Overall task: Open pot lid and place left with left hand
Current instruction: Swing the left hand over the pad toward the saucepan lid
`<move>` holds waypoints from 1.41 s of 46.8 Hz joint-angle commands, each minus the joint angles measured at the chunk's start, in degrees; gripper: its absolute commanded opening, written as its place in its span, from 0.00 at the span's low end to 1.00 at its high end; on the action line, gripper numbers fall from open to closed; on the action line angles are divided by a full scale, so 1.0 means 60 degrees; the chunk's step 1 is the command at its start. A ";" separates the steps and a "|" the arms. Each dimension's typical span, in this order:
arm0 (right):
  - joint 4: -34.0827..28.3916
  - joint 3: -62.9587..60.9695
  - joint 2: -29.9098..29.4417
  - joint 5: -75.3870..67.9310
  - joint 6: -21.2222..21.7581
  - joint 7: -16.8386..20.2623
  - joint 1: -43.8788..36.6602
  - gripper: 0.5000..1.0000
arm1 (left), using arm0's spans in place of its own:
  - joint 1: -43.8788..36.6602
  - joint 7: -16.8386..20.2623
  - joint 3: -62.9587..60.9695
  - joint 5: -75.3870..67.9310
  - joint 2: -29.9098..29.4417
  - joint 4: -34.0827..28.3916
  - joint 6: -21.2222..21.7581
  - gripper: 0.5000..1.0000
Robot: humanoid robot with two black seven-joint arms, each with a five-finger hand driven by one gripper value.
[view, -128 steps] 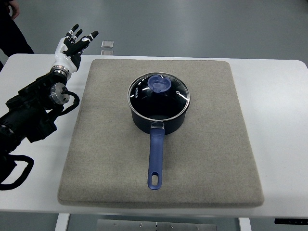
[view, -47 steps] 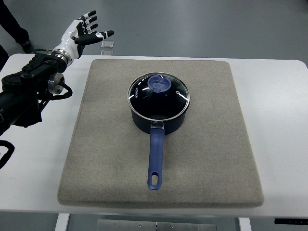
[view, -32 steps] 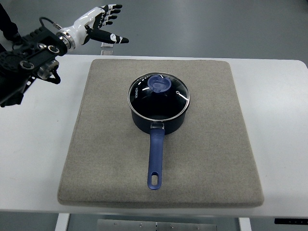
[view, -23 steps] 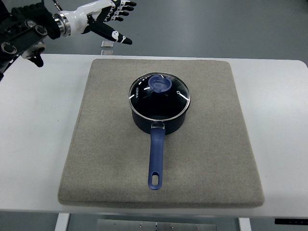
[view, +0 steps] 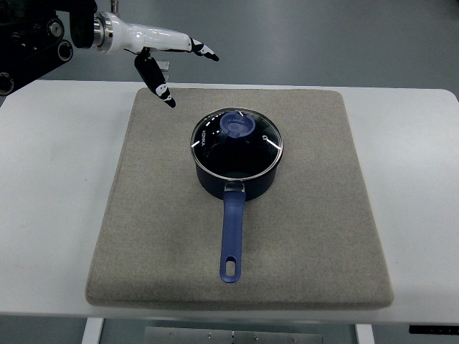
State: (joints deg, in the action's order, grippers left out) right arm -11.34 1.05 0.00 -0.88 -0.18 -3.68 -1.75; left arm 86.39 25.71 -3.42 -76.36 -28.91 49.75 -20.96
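The blue handle [view: 232,233] points toward the near edge of the grey mat [view: 143,236], so the pot [view: 236,159] sits squarely in the mat's middle. Its glass lid [view: 237,143] is seated on the rim, the blue knob [view: 237,125] just far of centre and untouched. At far left, the left hand [view: 159,51] hangs above the mat's far-left corner, fingers stretched wide, thumb dropped downward, holding nothing, apparently shaped to close on the knob. Bare mat left of the pot offers a landing spot.
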 commanded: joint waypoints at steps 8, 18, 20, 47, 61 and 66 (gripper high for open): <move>0.0000 0.0000 0.0000 0.0000 0.0000 -0.0001 -0.0001 0.83 | 0.0250 0.1383 0.0013 -0.2052 -0.0073 0.0483 0.0080 0.95; 0.0000 0.0000 0.0000 0.0000 0.0000 0.0013 -0.0001 0.83 | 0.0280 0.1548 0.0027 -0.2537 -0.0117 0.0483 0.0562 0.94; 0.0000 0.0000 0.0000 0.0000 0.0000 -0.0001 -0.0001 0.83 | 0.0294 0.1548 0.0027 -0.2551 -0.0117 0.0483 0.0811 0.94; 0.0000 0.0000 0.0000 0.0000 0.0000 0.0013 -0.0001 0.83 | 0.0456 0.1548 0.0086 -0.2537 0.0439 0.0497 0.1222 0.87; 0.0000 0.0000 0.0000 0.0000 0.0000 0.0013 -0.0001 0.83 | 0.0324 0.1548 0.0101 -0.2464 0.1025 0.0483 0.2409 0.88; 0.0000 0.0000 0.0000 0.0000 0.0000 -0.0001 -0.0001 0.83 | 0.0411 0.1548 0.0101 -0.2464 0.1055 0.0526 0.2365 0.91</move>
State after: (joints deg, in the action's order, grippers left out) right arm -11.34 1.05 0.00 -0.88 -0.18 -3.65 -1.76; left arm 88.46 35.00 -2.79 -91.14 -22.71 52.75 -6.51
